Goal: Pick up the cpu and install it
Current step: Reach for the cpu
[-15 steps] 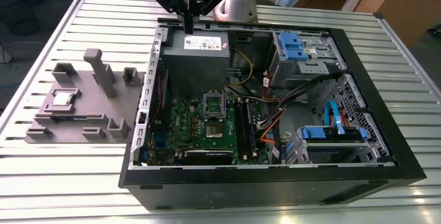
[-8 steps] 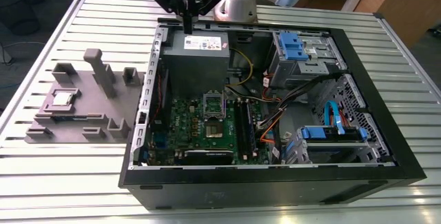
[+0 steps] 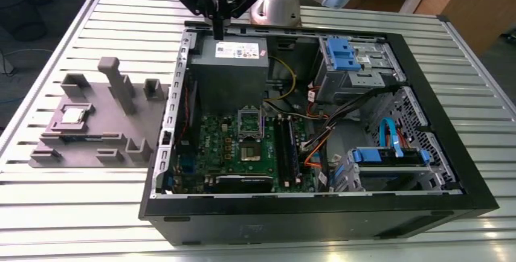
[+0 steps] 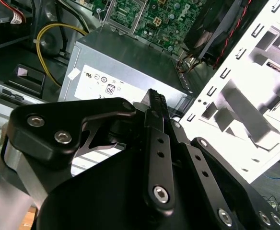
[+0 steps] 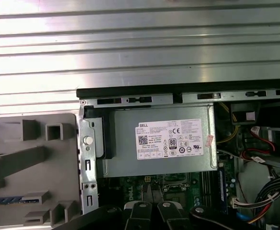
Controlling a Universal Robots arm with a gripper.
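Note:
The cpu (image 3: 74, 115), a small silver square chip, lies flat in a recess of the grey fixture (image 3: 96, 147) at the exterior view's left, outside the computer case. My gripper (image 3: 217, 34) hangs over the far edge of the open case, above the grey power supply (image 3: 229, 63), well away from the cpu. Its black fingers are shut together with nothing between them, as both wrist views show (image 4: 155, 97) (image 5: 152, 207). The metal-framed socket (image 3: 250, 130) sits on the green motherboard (image 3: 214, 153), and its near edge shows in the first wrist view (image 5: 176, 184).
The open black case (image 3: 435, 117) holds blue drive bays (image 3: 347, 54), orange and black cables (image 3: 322, 129) and a yellow wire (image 4: 49, 38). Upright posts (image 3: 121, 87) rise from the fixture near the cpu. The slatted metal table (image 3: 81, 214) surrounds everything.

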